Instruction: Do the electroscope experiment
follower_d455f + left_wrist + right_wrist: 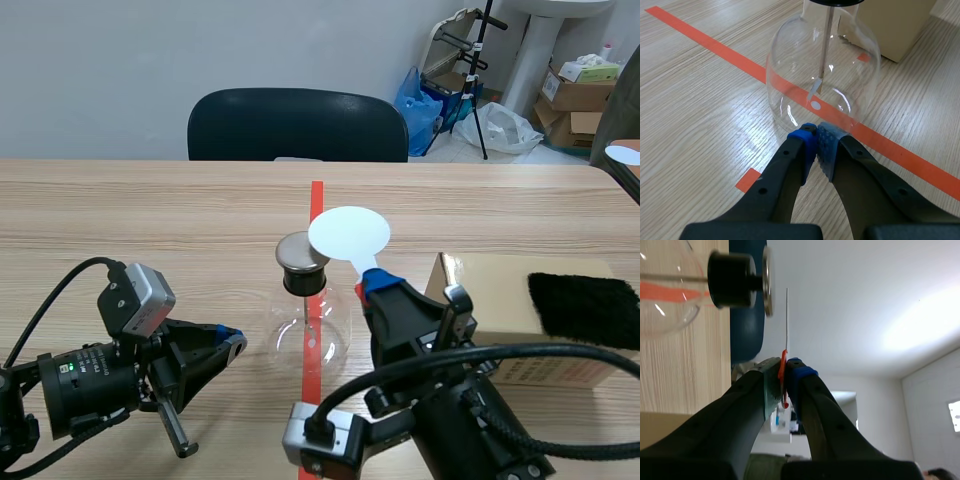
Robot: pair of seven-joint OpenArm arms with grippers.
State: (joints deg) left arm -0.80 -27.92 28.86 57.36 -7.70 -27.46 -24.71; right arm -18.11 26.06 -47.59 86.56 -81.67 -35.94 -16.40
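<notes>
The electroscope is a clear glass flask [310, 338] standing on the orange tape line, with a black stopper and a metal disc [298, 251] on top. A thin rod [828, 45] with a small foil leaf hangs inside the flask [822, 75]. My right gripper [378, 285] is shut on the orange handle of a white round paddle [348, 233]. In the right wrist view the paddle [787, 315] shows edge-on, a narrow gap from the metal disc [768, 280]. My left gripper [817, 144] is shut on nothing, its tips at the flask's base.
A tan cardboard box [500, 300] stands right of the flask with a black furry cloth [585, 308] on top. A dark chair [298, 125] stands across the table. Boxes and bags lie on the floor at the back right.
</notes>
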